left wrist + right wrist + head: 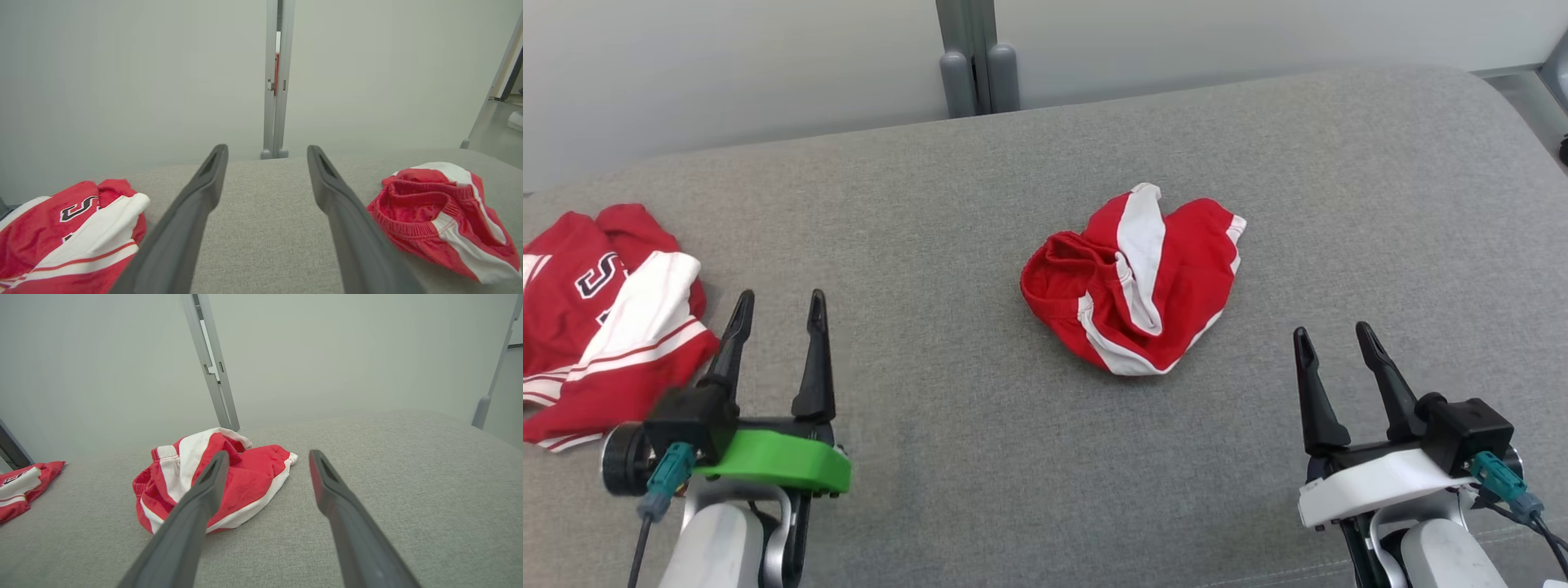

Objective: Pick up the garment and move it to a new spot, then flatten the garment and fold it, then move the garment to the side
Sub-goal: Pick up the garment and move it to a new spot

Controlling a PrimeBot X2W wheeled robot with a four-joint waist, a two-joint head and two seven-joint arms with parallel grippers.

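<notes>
One jersey [600, 327] lettered S; shorts [1131, 282] apart

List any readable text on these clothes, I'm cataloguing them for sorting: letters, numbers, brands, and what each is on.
"S": dark, white-outlined letter on the red and white jersey; a fold hides the rest, and the mark below it is unreadable.
Red shorts: no text visible.
</notes>
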